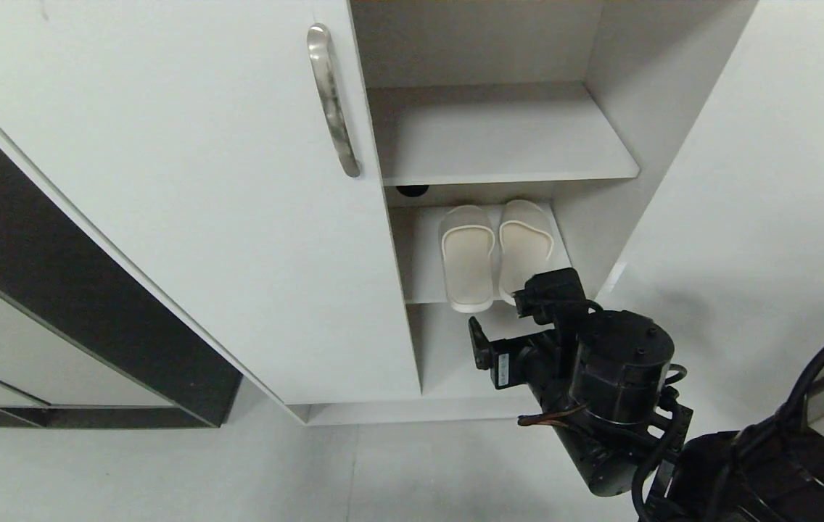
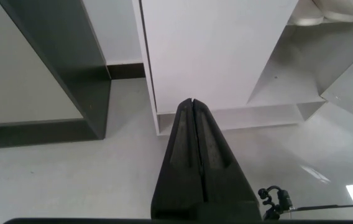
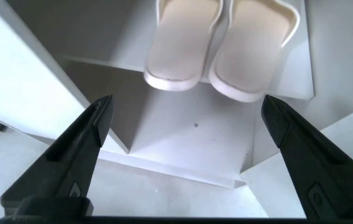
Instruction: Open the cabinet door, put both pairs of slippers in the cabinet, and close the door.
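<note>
A pair of cream slippers [image 1: 493,252] lies side by side on the middle shelf [image 1: 419,261] of the white cabinet, heels hanging slightly over the front edge. In the right wrist view the slippers [image 3: 220,43] sit just beyond my right gripper [image 3: 186,118]. My right gripper [image 1: 510,319] is open and empty, just in front of and below the slippers' heels. The cabinet's right door [image 1: 746,181] stands open. My left gripper [image 2: 192,104] is shut on nothing, hanging above the floor before the cabinet's base.
The left cabinet door [image 1: 202,188] is closed, with a curved metal handle [image 1: 332,101]. An upper shelf [image 1: 499,138] and the bottom compartment [image 1: 448,355] hold nothing. A dark panel [image 1: 56,290] stands to the left. Pale floor [image 1: 310,471] lies open in front.
</note>
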